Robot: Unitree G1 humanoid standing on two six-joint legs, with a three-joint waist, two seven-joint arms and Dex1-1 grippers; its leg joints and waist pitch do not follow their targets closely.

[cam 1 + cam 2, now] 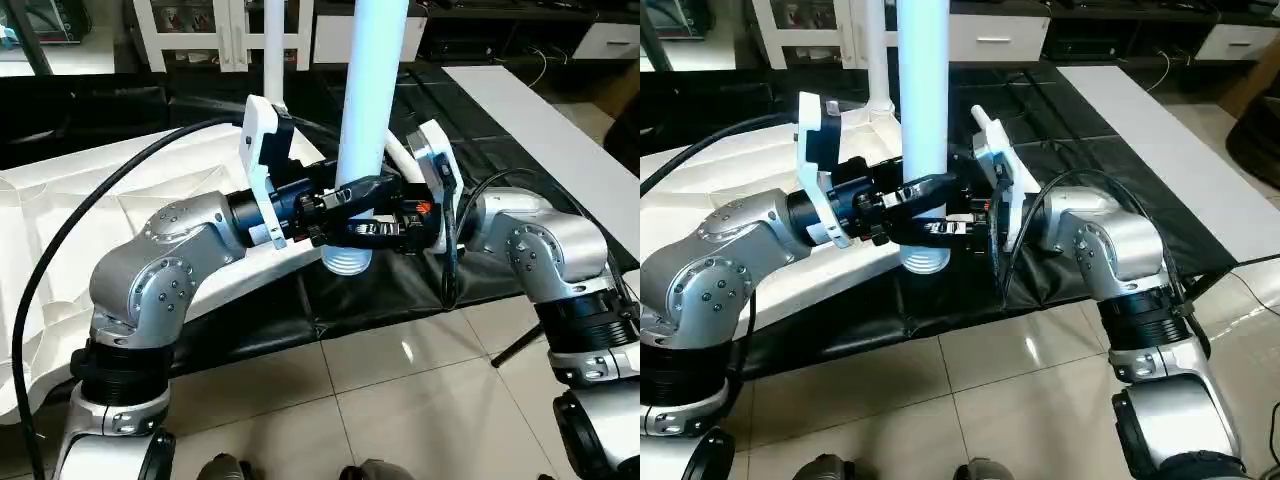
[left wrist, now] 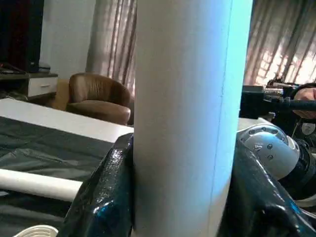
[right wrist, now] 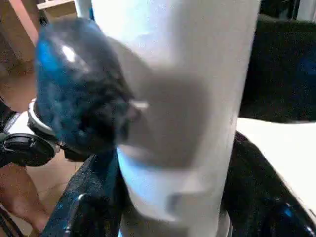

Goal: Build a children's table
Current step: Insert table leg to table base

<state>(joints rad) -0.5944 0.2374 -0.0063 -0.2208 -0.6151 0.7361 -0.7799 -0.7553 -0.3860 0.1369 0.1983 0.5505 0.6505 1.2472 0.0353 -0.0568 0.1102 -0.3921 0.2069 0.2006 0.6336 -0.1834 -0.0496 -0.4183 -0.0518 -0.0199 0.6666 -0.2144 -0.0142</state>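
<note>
Left eye view: a long white tapered plastic tube leg is held upright just off the near edge of the white plastic square tabletop, which lies ribbed side up on the black sheet. The left gripper is closed round the leg near its ribbed lower end, both black fingers pressed to the tube's sides. The right gripper is set about the same leg just below, its fingers seen on either side of the tube and seemingly in contact. Another white leg stands behind, at the tabletop's far corner, and a further one lies on the sheet.

The leg is judged light, hollow and stiff, with a smooth, glossy skin that may slip or twist in the pads; being long, it would swing at its top, so a hold low down, close to the ribbed end, is judged best

No brand, label or writing can be read
</note>
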